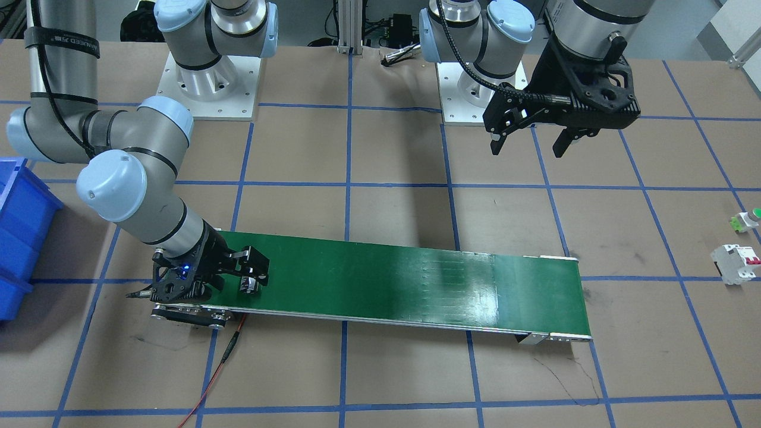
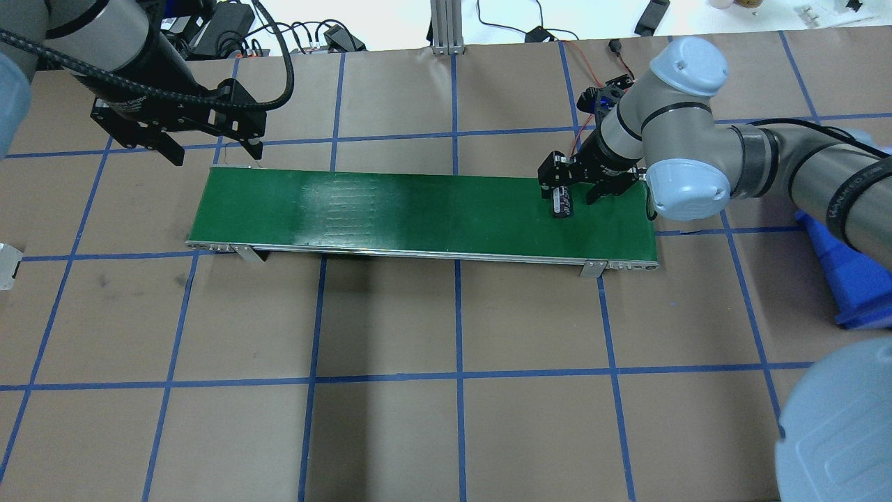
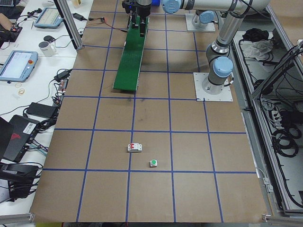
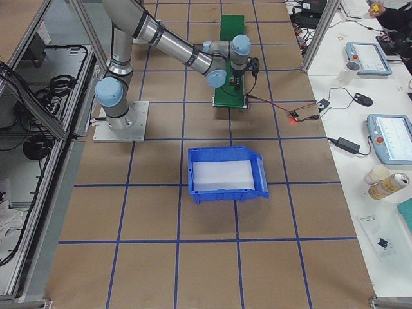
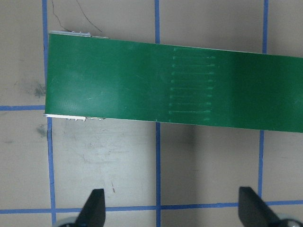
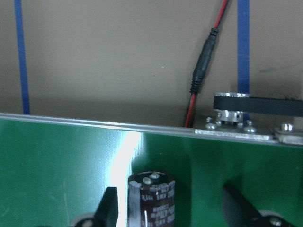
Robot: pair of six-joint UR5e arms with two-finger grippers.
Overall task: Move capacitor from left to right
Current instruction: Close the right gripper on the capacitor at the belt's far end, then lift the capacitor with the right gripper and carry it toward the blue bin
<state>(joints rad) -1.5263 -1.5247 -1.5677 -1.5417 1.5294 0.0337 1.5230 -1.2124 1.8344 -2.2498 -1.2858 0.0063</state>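
Observation:
The capacitor (image 2: 562, 203), a stubby black cylinder with silvery stripes, lies on its side on the green conveyor belt (image 2: 418, 209) near its right end. My right gripper (image 2: 575, 189) is low over the belt and open. Its fingers straddle the capacitor without clamping it. In the right wrist view the capacitor (image 6: 151, 201) lies close to the left finger (image 6: 109, 208), with a wide gap to the other finger (image 6: 239, 201). In the front-facing view it shows between the fingers (image 1: 250, 284). My left gripper (image 2: 214, 152) hangs open and empty above the belt's left end (image 5: 94, 75).
A blue bin (image 4: 222, 174) sits on the table beyond the belt's right end. A white circuit breaker (image 1: 737, 263) and a green-capped push button (image 1: 748, 220) lie past the belt's left end. A red wire (image 1: 220, 368) runs from the belt's motor end.

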